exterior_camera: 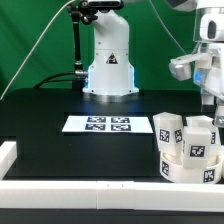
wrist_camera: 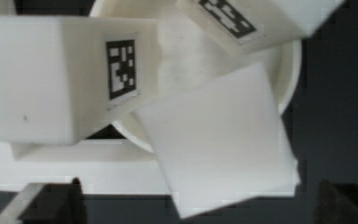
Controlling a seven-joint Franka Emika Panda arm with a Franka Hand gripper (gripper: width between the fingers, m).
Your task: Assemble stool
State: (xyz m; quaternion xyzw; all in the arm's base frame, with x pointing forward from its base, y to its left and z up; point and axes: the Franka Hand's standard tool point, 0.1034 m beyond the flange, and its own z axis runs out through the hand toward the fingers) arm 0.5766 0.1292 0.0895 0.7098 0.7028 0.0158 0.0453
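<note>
1. the seat (exterior_camera: 190,165) sits at the near corner of the tabletop (exterior_camera: 60,100) on the exterior view's right, with legs (exterior_camera: 166,128) standing up from it.
2. three legs show on it in the exterior view; whether each is fully seated cannot be told.
3. in the wrist view one leg (wrist_camera: 220,140) stands up from the round seat (wrist_camera: 286,75), another block (wrist_camera: 60,80) beside it, so it looks not finished.
4. the hand (exterior_camera: 210,103) hangs just above the stool, jaws wide, holding nothing.
5. the marker board (exterior_camera: 108,124) lies flat mid-tabletop, a rail (exterior_camera: 60,185) along the near edge.
6. left, by my reading: press legs home.
</note>
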